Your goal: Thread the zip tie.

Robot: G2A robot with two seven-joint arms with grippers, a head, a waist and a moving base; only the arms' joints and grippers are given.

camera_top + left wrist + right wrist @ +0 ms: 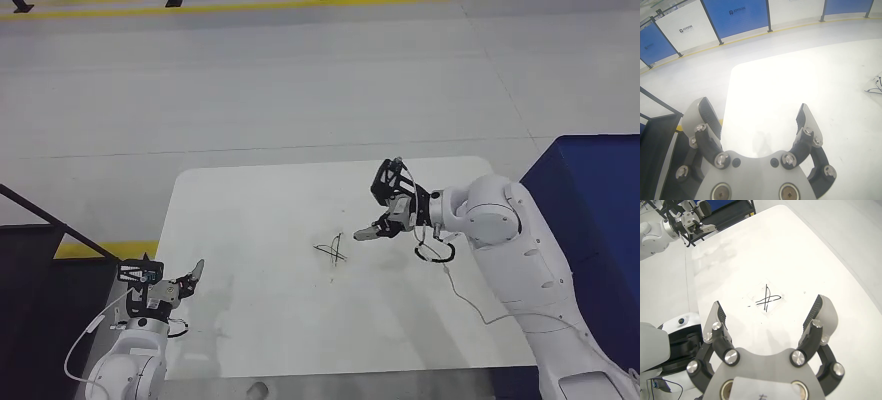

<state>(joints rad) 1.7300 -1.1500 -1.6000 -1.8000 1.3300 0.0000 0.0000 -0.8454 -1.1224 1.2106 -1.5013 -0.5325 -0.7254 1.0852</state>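
Observation:
Thin black zip ties (333, 249) lie crossed near the middle of the white table (260, 210), on what looks like a clear plastic sheet. In the right wrist view the zip ties (767, 298) form an X just beyond my right gripper (768, 308), which is open and holds nothing. Seen from above, the right gripper (368, 232) hovers a short way right of the ties. My left gripper (192, 276) stays at the table's front left edge, open and empty (753, 113). The zip ties (875, 89) sit far off from it.
The table is bare apart from the ties. A black frame (45, 225) stands left of the table, beside the left arm. A blue panel (590, 200) is at the right. Fence panels (734, 19) line the floor beyond.

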